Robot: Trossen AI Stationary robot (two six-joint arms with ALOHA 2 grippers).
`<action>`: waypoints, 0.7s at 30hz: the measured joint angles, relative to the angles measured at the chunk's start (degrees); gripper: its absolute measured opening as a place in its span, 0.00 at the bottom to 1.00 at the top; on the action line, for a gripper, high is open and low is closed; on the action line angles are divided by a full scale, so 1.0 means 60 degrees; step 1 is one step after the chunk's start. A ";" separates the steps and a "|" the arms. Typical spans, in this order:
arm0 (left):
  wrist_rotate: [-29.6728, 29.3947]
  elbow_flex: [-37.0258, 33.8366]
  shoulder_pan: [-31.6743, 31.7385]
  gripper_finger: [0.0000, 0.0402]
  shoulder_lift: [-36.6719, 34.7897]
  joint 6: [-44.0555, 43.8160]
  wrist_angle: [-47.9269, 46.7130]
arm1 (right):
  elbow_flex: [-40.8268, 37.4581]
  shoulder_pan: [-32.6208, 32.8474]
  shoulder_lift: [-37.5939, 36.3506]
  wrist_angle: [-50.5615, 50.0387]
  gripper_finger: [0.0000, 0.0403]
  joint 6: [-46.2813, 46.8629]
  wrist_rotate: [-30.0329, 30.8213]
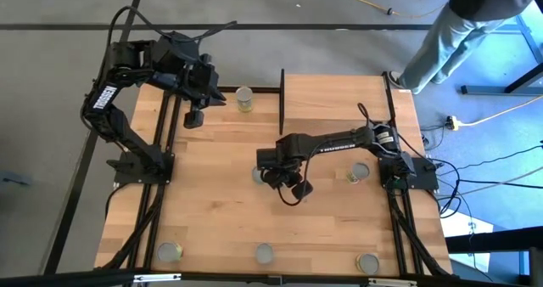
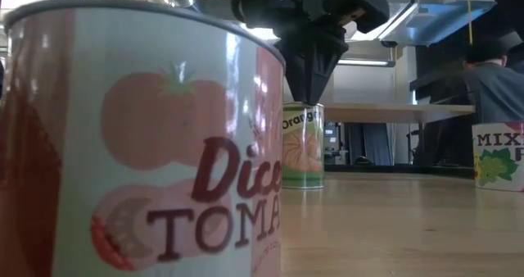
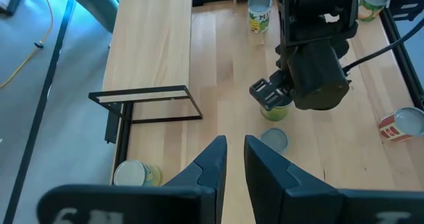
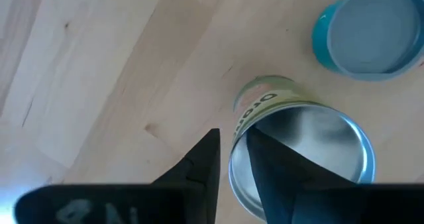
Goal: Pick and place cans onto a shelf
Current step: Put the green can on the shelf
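My right gripper (image 1: pixel 293 189) (image 4: pixel 232 141) points down over the middle of the table, its fingers a little apart, right above an upright green-labelled can (image 4: pixel 298 151) (image 2: pixel 303 146) (image 3: pixel 275 112). One finger overlaps the can's silver top in the right wrist view. A teal can (image 4: pixel 368 35) (image 1: pixel 259 175) stands beside it. The shelf (image 1: pixel 335 96) (image 3: pixel 149 45) is a raised light-wood board at the far edge with black uprights. My left gripper (image 1: pixel 193 117) (image 3: pixel 234 144) hangs raised at the far left, fingers slightly apart, with nothing between them. My right gripper comes at the green can's top rim (image 4: pixel 242 158) from above, pointing down. I cannot tell whether a fingertip touches the can. The can stands upright on the table.
Other cans stand near the shelf (image 1: pixel 244 98), by the right arm's base (image 1: pixel 360 171) and along the near edge (image 1: pixel 170 251) (image 1: pixel 265 253) (image 1: pixel 367 262). A tomato can (image 2: pixel 147 146) fills the low view. A person (image 1: pixel 475 24) stands beyond the far right corner.
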 joint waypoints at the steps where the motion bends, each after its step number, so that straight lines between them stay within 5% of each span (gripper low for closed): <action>1: 0.0002 0.0000 0.0000 0.11 0.0000 0.0000 0.0000 | 0.0000 0.0000 0.0003 0.0015 0.21 0.0082 0.0063; 8: 0.0000 0.0000 0.0000 0.11 0.0000 0.0000 0.0000 | -0.0004 0.0007 0.0015 0.0068 0.03 0.1117 0.0477; 21: 0.0000 0.0000 0.0000 0.11 0.0003 0.0003 0.0000 | -0.0087 -0.0002 -0.0460 -0.0143 0.00 0.2083 0.1217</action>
